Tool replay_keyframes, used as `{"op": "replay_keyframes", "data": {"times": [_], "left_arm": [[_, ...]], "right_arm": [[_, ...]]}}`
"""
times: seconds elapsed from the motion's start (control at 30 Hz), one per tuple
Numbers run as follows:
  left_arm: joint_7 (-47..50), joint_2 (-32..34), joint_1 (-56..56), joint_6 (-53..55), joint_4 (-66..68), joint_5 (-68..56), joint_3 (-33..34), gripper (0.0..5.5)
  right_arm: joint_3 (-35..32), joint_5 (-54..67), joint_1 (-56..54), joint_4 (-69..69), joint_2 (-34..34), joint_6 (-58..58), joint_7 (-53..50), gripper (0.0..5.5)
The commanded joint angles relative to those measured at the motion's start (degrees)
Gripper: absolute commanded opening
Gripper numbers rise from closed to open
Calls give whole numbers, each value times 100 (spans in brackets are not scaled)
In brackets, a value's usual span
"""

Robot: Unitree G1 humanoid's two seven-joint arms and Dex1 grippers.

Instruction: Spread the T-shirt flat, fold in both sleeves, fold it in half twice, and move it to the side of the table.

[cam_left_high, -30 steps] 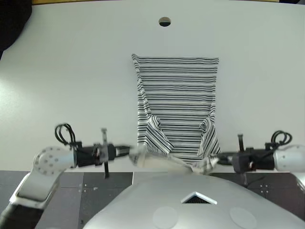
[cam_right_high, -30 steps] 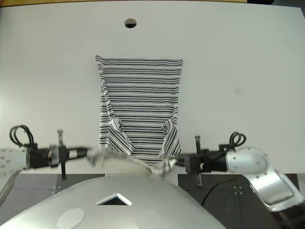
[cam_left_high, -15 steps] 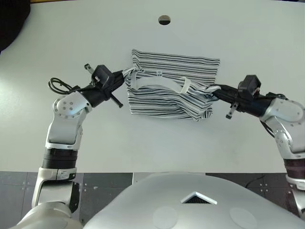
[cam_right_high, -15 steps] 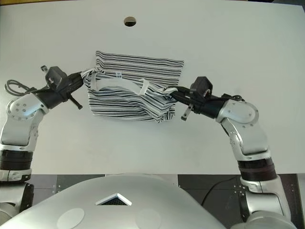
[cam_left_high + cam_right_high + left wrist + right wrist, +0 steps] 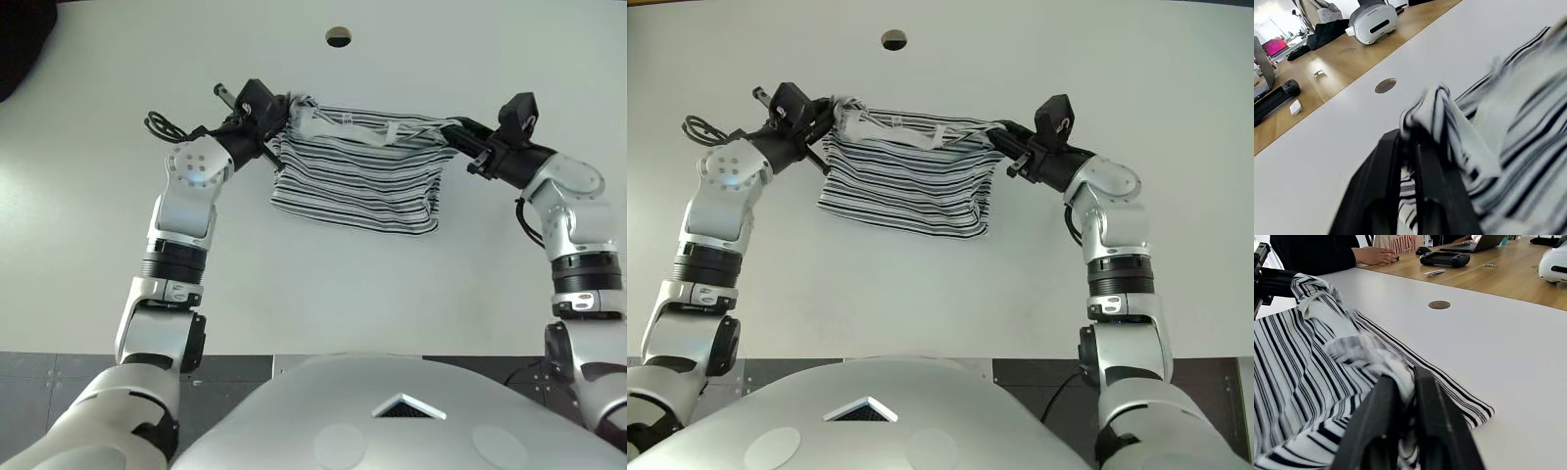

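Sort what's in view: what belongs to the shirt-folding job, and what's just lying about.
Job: striped T-shirt; left gripper and right gripper, both clamped on it; white table.
Lying about: white headset, black controller, wooden desk behind.

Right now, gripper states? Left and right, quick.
Left gripper: shut on the T-shirt, at its left end.
Right gripper: shut on the T-shirt, at its right end.

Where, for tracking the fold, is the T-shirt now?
The T-shirt lies at the far middle of the table in the left eye view, just short of the round hole, its far corners held by the left gripper and right gripper.
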Motion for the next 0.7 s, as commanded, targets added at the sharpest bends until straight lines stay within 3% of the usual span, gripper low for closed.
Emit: {"op": "replay_keyframes", "data": {"times": [0.03,0.13,0.27,0.4,0.57,0.7], "left_arm": [[43,-180,-258,-150,532,187,-122,113],[150,-312,-362,-243,846,243,-80,134],[852,-339,-566,-506,1380,650,-61,134],[1408,-248,-288,-1127,842,706,224,134],[663,-270,973,-1007,-1402,-5,102,64],[251,-193,1861,-481,-2504,28,-403,13]], "right_arm": [[-79,-254,-374,742,165,-315,50,126],[-196,-392,-633,1236,294,-605,-89,167],[-329,-933,-1031,2059,413,-1461,-940,167],[-269,-1258,-884,1642,432,-2262,-1148,167],[250,-1756,-392,574,368,-2580,-894,68],[585,-2191,-357,793,345,-2703,-828,13]]}}
